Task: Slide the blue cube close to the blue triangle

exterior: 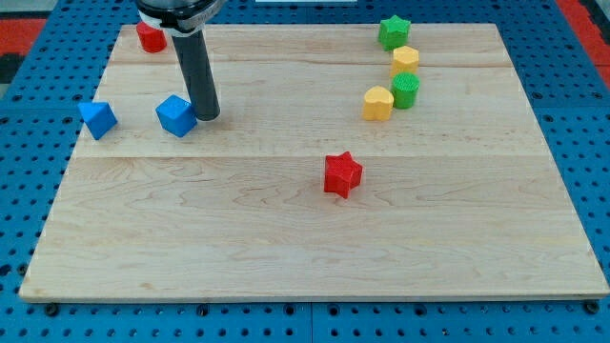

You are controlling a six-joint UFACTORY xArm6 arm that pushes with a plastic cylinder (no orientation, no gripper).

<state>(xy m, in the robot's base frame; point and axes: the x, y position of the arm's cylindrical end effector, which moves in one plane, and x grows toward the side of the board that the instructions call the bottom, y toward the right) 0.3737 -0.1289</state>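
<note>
The blue cube (176, 115) sits on the wooden board (315, 248) at the view's left. The blue triangle (97, 119) lies further left, near the board's left edge, with a gap of about one block width between them. My tip (207, 115) rests on the board just right of the blue cube, touching or nearly touching its right side. The dark rod rises from there to the view's top.
A red block (150, 37) sits at the top left, partly behind the rod's mount. A red star (342, 174) lies mid-board. At the top right stand a green star (393, 31), a yellow block (405, 60), a green cylinder (405, 90) and a yellow block (377, 103).
</note>
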